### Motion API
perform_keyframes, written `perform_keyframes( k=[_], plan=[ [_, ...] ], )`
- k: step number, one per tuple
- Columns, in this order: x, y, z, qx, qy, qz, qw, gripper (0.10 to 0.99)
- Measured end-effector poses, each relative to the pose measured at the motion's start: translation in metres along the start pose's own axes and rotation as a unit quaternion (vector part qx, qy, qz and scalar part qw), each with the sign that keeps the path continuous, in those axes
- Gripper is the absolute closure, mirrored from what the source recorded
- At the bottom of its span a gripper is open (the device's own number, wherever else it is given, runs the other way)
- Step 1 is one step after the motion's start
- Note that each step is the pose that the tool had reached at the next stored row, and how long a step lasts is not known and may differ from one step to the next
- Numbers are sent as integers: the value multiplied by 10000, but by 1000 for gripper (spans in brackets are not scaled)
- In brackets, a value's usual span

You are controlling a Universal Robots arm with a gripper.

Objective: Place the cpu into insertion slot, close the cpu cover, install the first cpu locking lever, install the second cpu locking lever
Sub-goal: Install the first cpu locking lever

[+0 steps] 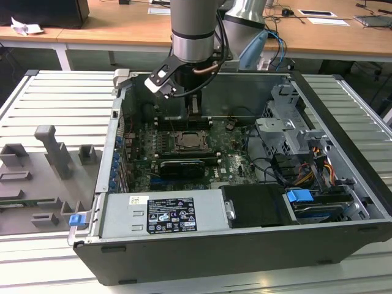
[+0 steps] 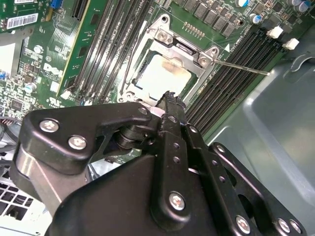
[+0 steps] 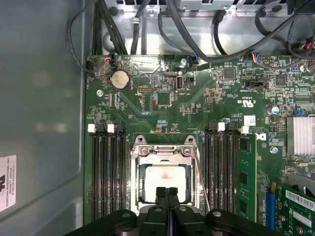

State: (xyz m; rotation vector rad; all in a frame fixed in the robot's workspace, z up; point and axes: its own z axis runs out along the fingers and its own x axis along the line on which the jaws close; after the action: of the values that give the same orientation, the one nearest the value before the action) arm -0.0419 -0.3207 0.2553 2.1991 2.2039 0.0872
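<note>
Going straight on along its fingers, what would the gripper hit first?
Most likely the cpu, which lies framed by the cpu cover. In the first wrist view the gripper, with its fingertips together, points at the cpu's metal top. How far above the top it sits is unclear.

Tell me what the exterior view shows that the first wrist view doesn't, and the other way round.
Exterior view: the whole open computer case, its power supply, the grey fixtures beside it, and the robot arm reaching in. First wrist view: a coin battery, the memory slots flanking the socket, and the gripper, fingertips shut, up close. Both: the cpu seated in its socket under the cpu cover.
</note>
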Motion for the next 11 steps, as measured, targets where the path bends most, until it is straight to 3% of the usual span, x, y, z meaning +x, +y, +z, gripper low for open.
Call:
perform_keyframes(
  k=[11],
  plan=[
    [1,2,-39,0,0,0,10000,980]
  ],
)
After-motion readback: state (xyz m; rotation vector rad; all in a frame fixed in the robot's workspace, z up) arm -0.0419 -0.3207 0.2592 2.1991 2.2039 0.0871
